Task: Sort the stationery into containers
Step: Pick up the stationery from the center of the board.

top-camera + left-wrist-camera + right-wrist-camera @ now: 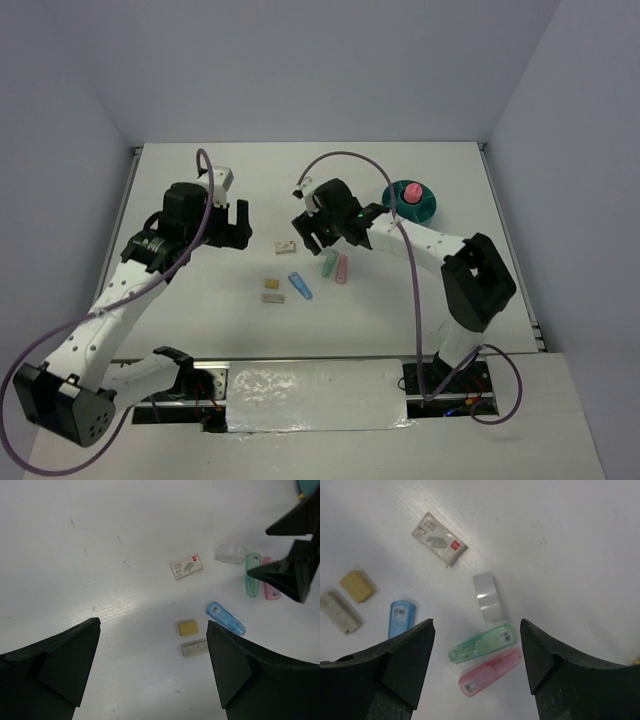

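The right pincer (476, 625) hangs spread wide above the bench (570, 540), nothing between its jaws. Just below its midline lies the green capsule (482, 642). The pink capsule (490, 671) lies close alongside that, nearer the wrist; whether the two touch is hard to call. Just ahead of the gap stands the clear piece (488, 597). Off to the pincer's left are the blue capsule (401, 617), the beige eraser (357, 586) and the white eraser (340, 611), with the labelled eraser (439, 539) farther ahead.

The clear piece looks like the pick. It lies almost along the closing line, so the jaws would meet it end to end, a slippery hold on rounded tips. Turning the wrist to close across its narrow width would be safer. One finger then has to drop between green and pink, so a straight, centred descent matters; a skewed one could nudge the green away.

The teal tub (432, 208) sits well off to this pincer's right, a pink-capped piece (409, 192) already inside.

The left pincer (153, 622) hovers open and empty, well clear of the cluster.
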Tool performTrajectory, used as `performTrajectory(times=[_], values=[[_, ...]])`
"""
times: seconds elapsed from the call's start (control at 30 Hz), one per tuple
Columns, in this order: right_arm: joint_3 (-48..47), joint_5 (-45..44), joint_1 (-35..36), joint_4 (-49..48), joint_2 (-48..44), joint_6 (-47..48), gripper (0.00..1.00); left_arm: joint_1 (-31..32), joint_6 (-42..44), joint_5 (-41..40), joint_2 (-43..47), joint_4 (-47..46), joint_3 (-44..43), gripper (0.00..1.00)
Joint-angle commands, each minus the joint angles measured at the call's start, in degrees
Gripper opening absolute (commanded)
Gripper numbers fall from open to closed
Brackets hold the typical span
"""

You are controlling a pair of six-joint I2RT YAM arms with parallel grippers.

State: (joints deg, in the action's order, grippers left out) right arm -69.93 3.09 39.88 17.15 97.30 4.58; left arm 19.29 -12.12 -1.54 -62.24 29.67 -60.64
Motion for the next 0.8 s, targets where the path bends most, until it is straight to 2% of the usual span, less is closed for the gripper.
performTrajectory(times=[0.0, 0.2, 0.4, 0.5, 0.6, 0.63, 0.77], values=[[-7.56, -4.06, -0.06, 0.86, 5.33, 7.19, 0.76, -0.48, 0.69, 1.98, 3.25, -3.20, 4.82, 0.99], [-13.47, -5.11, 0.11, 3.94, 13.09, 8.87, 0.70, -0.66, 0.87, 1.81, 5.54, -2.86, 6.06, 0.99], [-13.30, -4.59, 0.55, 5.00, 16.70, 8.96, 0.61, -0.74, 0.96, 1.80, 7.66, -3.21, 6.68, 0.99], [-12.69, -4.41, 0.90, 4.92, 16.96, 8.96, 0.50, -0.83, 1.05, 1.80, 7.92, -3.22, 6.68, 0.99], [-12.51, -4.85, 0.99, 4.74, 16.44, 8.78, 0.32, -0.83, 1.13, 1.81, 8.10, -3.13, 6.77, 0.99], [-12.68, -5.02, 1.08, 4.74, 15.91, 8.78, 0.21, -0.74, 1.05, 1.80, 8.27, -3.13, 6.77, 0.99], [-12.51, -5.38, 0.64, 2.99, 12.40, 8.17, 0.09, -0.83, 1.05, 1.80, 8.80, -2.95, 7.03, 0.99]])
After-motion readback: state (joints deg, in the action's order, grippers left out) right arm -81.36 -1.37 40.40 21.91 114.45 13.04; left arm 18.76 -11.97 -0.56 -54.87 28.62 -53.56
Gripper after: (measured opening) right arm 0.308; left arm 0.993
